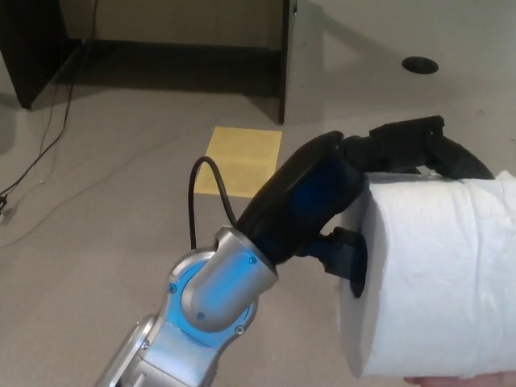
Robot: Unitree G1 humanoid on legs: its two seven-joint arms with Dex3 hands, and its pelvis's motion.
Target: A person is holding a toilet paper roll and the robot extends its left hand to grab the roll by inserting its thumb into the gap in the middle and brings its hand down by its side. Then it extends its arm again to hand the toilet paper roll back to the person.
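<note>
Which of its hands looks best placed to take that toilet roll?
Left. The left hand already has its thumb in the toilet paper roll's core, fingers over the top. The right hand isn't visible.

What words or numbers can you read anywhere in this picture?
None. The toilet paper roll is plain white, the yellow sheet on the floor looks blank, and the robot's left hand and silver-blue arm show no readable label.
</note>
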